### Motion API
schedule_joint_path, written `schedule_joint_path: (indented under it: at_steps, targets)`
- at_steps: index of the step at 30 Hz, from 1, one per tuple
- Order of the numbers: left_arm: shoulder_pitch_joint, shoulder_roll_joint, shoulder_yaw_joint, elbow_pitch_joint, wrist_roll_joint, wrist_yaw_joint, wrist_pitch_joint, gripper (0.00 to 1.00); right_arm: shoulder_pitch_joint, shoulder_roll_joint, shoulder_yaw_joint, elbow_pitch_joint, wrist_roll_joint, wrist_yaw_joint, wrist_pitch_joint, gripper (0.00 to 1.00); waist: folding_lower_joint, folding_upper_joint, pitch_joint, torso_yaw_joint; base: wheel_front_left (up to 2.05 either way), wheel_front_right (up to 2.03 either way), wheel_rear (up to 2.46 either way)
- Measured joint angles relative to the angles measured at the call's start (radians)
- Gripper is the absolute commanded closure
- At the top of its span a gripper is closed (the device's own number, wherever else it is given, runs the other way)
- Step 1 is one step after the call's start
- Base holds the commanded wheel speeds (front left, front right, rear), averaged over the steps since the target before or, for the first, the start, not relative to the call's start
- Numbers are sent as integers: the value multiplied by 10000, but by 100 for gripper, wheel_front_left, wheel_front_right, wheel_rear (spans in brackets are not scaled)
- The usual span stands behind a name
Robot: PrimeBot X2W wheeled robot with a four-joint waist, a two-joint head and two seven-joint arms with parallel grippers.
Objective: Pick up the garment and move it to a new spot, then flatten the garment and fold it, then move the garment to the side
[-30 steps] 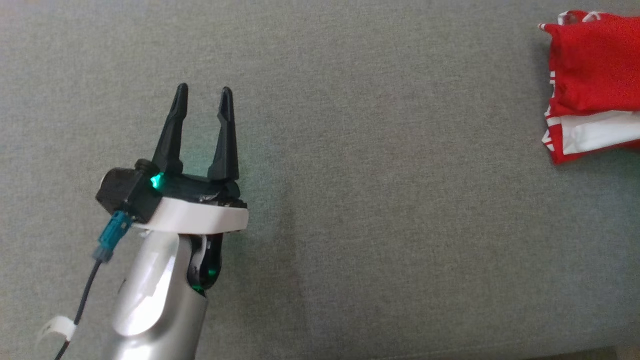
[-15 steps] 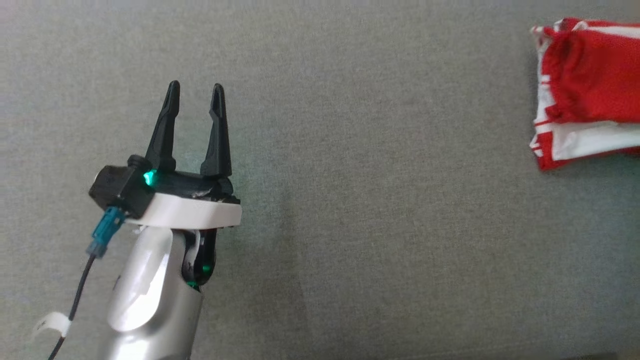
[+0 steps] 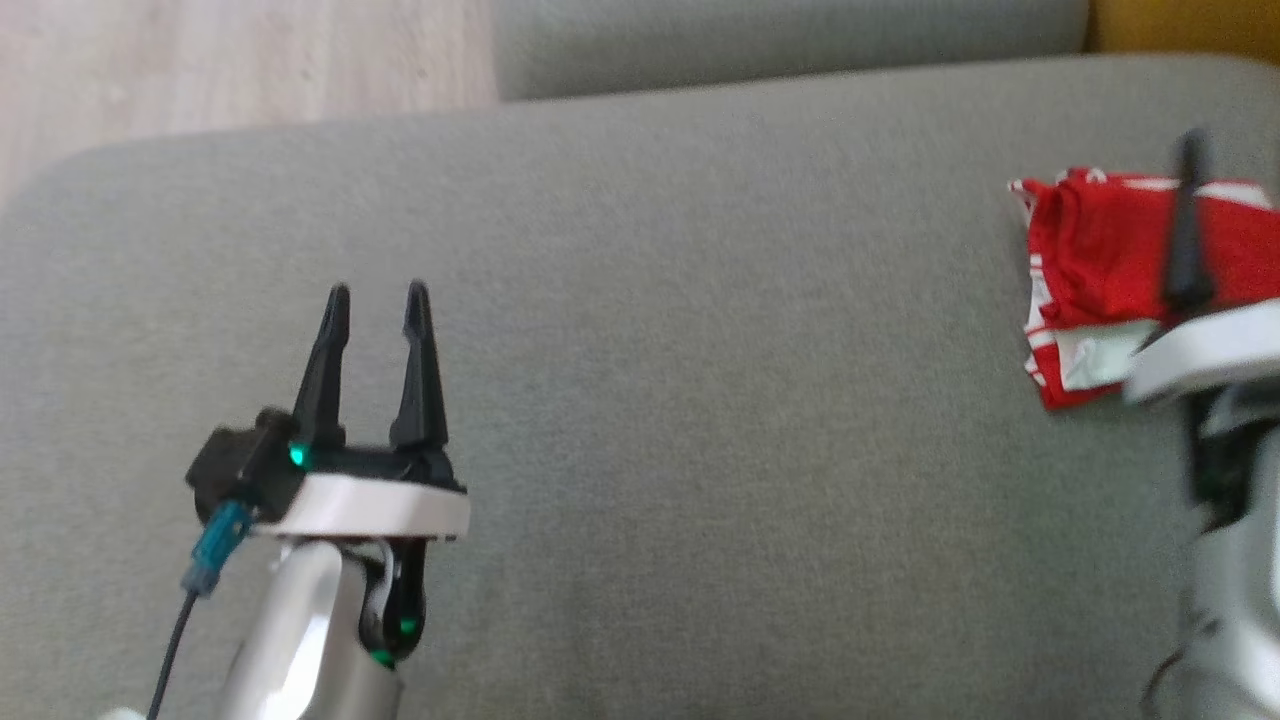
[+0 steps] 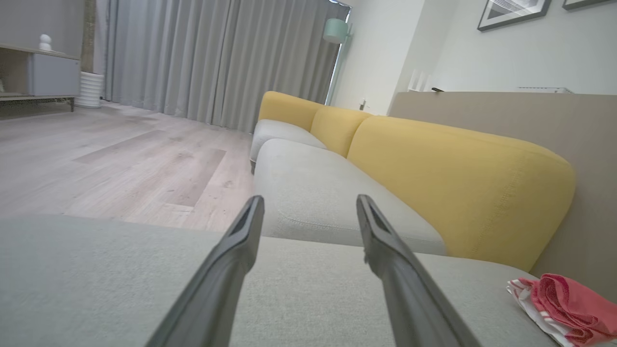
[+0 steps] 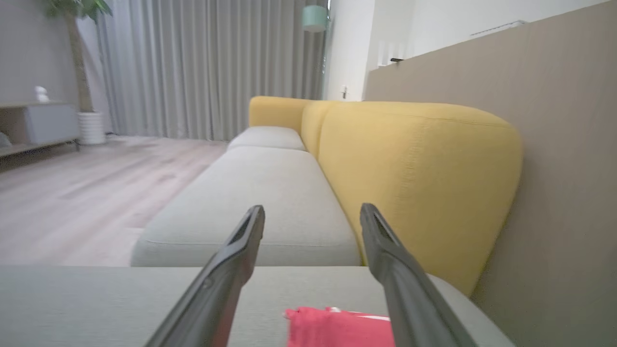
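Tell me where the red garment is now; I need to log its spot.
Head view: the red garment lies at the right end of the grey cushion, partly behind the right gripper.

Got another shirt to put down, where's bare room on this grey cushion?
Bare: the wide stretch of grey cushion between the left hand and the folded red garment, and the strip beyond that hand to the far edge. Crowded: the right end, garment with the right hand over it.

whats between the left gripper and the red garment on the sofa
Nothing but upholstery: in the head view, bare grey seat cushion runs from the left gripper across to the red garment at the right.
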Motion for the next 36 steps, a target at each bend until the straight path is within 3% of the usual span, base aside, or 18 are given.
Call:
schedule_joint_path:
  at_steps: [4, 10, 14, 21, 36]
  targets:
    - [457, 6, 100, 86, -136, 17, 0, 0, 761, 732, 345, -169, 403, 0, -527, 0, 0, 0, -529, 210, 0, 0, 0]
    - [1251, 13, 201, -324, -401, -6, 0, 0, 1738, 815, 796, 196, 1684, 0, -1682, 0, 0, 0, -1088, 555, 0, 0, 0]
    - [1727, 12, 247, -485, -391, -59, 0, 0, 2472, 878, 1371, 736, 1785, 0, -2383, 0, 1, 0, -1296, 685, 0, 0, 0]
    - [2298, 19, 545, -510, -395, 178, 0, 0, 3119, 882, 1534, 1563, 2048, 0, -2669, 0, 3, 0, -1442, 642, 0, 0, 0]
    - [2366, 19, 546, -443, -533, 188, 0, 0, 3090, 880, 1825, 1507, 2044, 0, -2677, 0, 3, 0, -1349, 492, 0, 0, 0]
